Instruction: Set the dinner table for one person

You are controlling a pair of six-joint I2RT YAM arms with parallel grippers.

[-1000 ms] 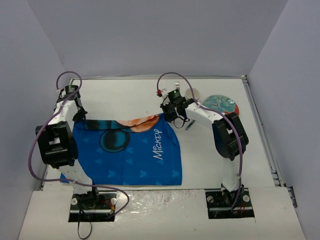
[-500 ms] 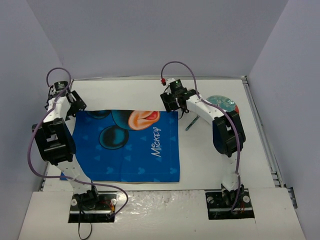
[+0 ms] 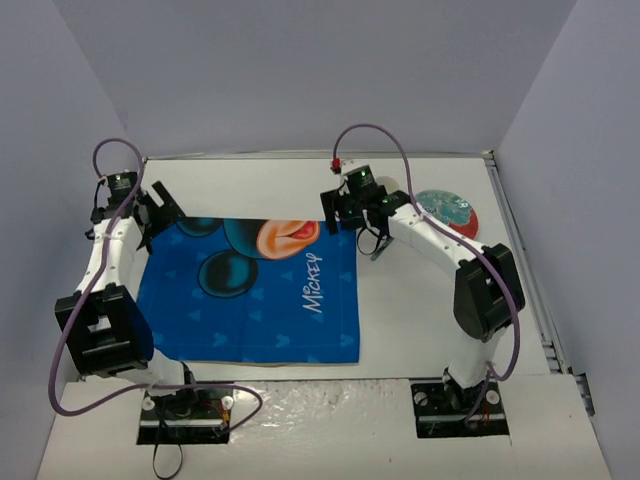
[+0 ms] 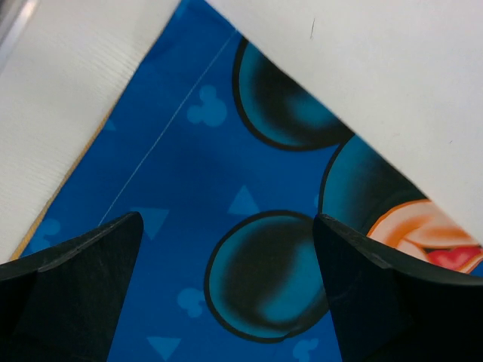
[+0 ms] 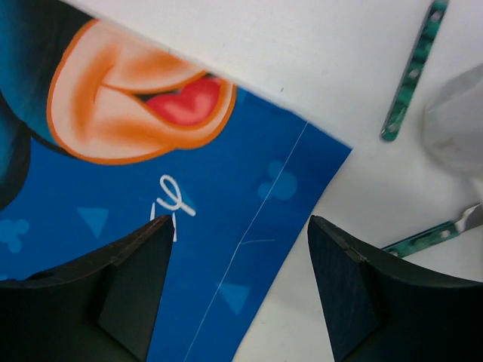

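The blue Mickey Mouse placemat (image 3: 250,295) lies spread flat on the left half of the white dinner table (image 3: 420,310). My left gripper (image 3: 160,212) hangs open over the mat's far left corner, with nothing between its fingers; in the left wrist view the gripper (image 4: 226,249) looks down on the placemat (image 4: 189,173) and the bare dinner table (image 4: 377,68). My right gripper (image 3: 347,215) stands open over the mat's far right corner. In the right wrist view that gripper (image 5: 240,249) is empty, above the placemat's (image 5: 113,204) edge.
A patterned plate with a red rim (image 3: 447,210) sits at the far right. Green-handled cutlery (image 3: 378,248) lies just right of the mat; the right wrist view shows one utensil (image 5: 411,75), a second utensil (image 5: 430,235) and a clear cup (image 5: 456,113). Grey walls enclose the table.
Both grippers went from shut on the placemat's far corners to open. The bunched far edge was drawn back and now lies flat. Both arms have lifted slightly off the mat.
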